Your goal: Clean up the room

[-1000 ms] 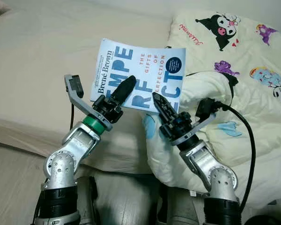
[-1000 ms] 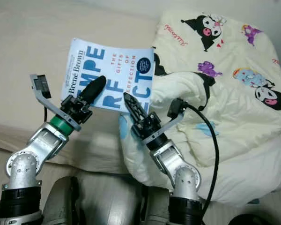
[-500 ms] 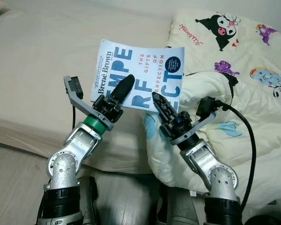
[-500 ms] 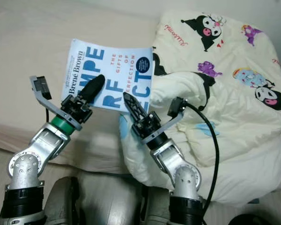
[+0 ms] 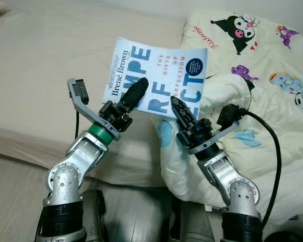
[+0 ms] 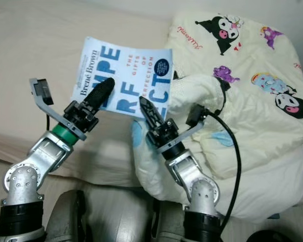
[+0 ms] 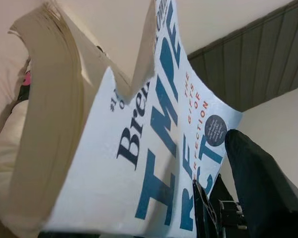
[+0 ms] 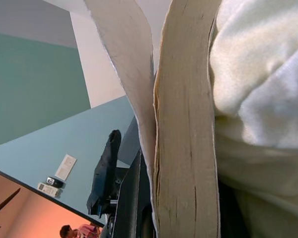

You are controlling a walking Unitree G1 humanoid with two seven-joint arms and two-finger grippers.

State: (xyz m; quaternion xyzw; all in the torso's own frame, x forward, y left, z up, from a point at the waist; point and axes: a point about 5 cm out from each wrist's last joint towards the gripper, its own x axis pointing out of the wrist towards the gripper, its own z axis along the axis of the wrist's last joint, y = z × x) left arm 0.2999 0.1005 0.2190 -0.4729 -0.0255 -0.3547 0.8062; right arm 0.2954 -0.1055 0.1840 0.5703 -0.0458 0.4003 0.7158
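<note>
Beige bed (image 5: 45, 65); cartoon-print comforter (image 5: 252, 75) bunched on its right side

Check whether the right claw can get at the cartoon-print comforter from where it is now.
Probably not freely: the right claw is clamped on the book, with the left claw open around it. The comforter lies unobstructed just beside it.

A pale blue book (image 7: 139, 183) with dark blue lettering fills the view, its cover peeling off the cream page block (image 7: 47, 124), one black finger (image 7: 260, 188) beside it.
</note>
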